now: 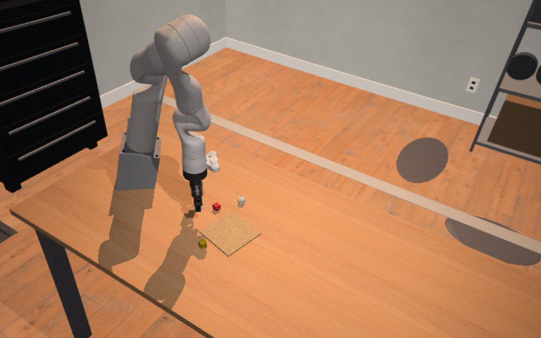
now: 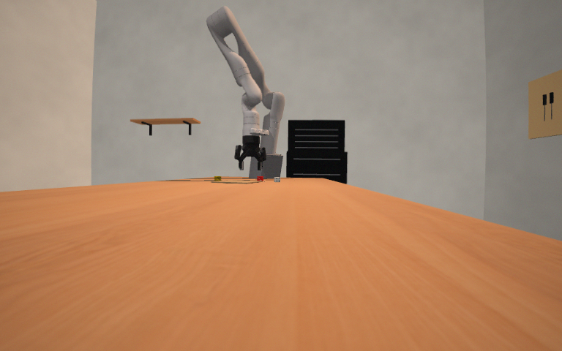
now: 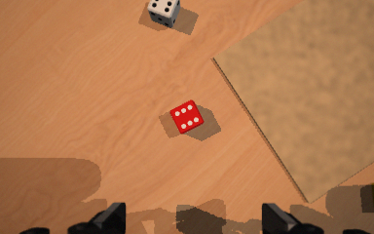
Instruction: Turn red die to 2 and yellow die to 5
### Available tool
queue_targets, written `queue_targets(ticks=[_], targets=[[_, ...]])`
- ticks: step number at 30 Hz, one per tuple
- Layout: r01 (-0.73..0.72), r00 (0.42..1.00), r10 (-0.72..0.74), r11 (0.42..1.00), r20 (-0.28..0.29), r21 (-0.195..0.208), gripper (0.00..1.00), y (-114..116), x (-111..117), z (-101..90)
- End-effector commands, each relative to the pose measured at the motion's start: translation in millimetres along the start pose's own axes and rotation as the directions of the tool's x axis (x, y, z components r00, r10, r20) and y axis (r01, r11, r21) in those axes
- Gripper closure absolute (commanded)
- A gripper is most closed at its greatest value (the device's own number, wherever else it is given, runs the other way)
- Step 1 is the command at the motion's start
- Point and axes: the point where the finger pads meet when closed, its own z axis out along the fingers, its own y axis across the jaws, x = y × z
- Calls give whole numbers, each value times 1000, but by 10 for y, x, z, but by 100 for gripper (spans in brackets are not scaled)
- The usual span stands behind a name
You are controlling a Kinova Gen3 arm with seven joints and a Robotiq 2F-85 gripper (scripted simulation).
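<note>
The red die (image 1: 215, 206) (image 2: 260, 178) (image 3: 186, 116) lies on the table just off the mat (image 1: 230, 233) (image 3: 302, 97), with 6 on top in the wrist view. The yellow die (image 1: 203, 243) (image 2: 217, 178) lies on the table beside the mat's near left edge; its top is too small to read. The white die (image 1: 241, 200) (image 2: 276, 179) (image 3: 164, 11) stands on the table beyond the red die; the wrist frame's top edge cuts its upper face. The mat lies flat. My gripper (image 1: 197, 209) (image 2: 250, 167) (image 3: 193, 218) is open and empty, above the table to the left of the red die in the top view.
The wooden table (image 1: 339, 270) (image 2: 290, 268) carries the dice and the mat. The arm's base (image 1: 137, 171) stands behind and left of the gripper. The black drawer cabinet (image 1: 44, 79) (image 2: 317, 151) is beyond the table.
</note>
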Motion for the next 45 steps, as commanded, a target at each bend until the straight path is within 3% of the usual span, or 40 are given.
queue_targets(ticks=[1,32,37,45], targets=[[0,1000,0,1000,0,-1,0,2,1,-3],[0,1000,0,1000,0,-1,0,-2,20,-3],[0,1000,0,1000,0,-1,0,-30,160,-3],[0,1000,0,1000,0,-1,0,-118,591,-3]])
